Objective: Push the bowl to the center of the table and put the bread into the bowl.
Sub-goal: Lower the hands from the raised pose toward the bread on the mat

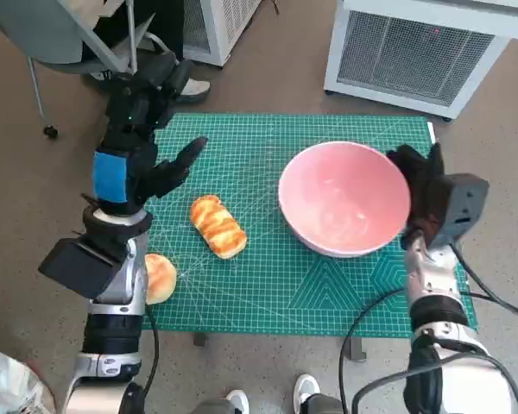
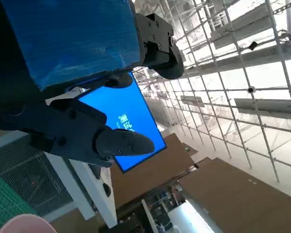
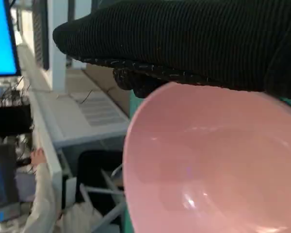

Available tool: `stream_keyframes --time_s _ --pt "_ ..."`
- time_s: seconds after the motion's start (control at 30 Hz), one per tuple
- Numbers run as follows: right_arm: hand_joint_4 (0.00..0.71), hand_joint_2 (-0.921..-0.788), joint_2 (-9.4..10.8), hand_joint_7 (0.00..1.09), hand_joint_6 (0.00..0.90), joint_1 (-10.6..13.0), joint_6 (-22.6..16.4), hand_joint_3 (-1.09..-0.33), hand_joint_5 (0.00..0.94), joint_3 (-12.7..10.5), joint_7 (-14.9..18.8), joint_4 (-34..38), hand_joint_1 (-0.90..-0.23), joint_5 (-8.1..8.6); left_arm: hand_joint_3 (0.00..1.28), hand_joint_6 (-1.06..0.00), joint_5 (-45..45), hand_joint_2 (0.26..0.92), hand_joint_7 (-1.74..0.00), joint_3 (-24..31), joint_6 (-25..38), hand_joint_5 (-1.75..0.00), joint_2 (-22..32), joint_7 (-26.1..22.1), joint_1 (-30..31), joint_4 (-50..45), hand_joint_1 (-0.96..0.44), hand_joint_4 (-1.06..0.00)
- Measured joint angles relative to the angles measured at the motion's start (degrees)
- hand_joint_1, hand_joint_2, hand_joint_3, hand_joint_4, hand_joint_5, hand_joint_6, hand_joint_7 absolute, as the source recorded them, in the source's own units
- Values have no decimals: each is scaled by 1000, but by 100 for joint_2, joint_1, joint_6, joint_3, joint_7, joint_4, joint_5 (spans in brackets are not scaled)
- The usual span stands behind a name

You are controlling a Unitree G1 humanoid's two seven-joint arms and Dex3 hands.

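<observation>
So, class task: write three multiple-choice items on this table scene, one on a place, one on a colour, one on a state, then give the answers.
1. Where does the striped bread lie?
A. in the bowl
B. on the mat left of the bowl
C. on the floor

2. What colour is the bowl?
A. pink
B. blue
C. white

3. What does the left hand hold?
A. the bread
B. the bowl
C. nothing

Answers: 1 B, it lies on the green mat beside the bowl; 2 A, both the head and right wrist views show pink; 3 C, its fingers are spread above the mat.

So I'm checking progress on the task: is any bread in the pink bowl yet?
No, the pink bowl is empty in the head view, and the striped bread lies on the green mat beside it.
</observation>
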Motion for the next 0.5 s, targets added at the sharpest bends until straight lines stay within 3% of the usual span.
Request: stream_keyframes --time_s 0.2,0.5 --pt "207 -921 103 4 279 -100 3 -853 1 -15 52 0 -483 11 199 -255 44 921 -474 4 -20 -7 13 25 43 0 -317 -454" --pt "207 -921 93 4 279 -142 3 -869 1 -24 70 -4 -478 11 199 -261 42 921 -456 27 -29 -7 59 22 98 20 -324 -458"
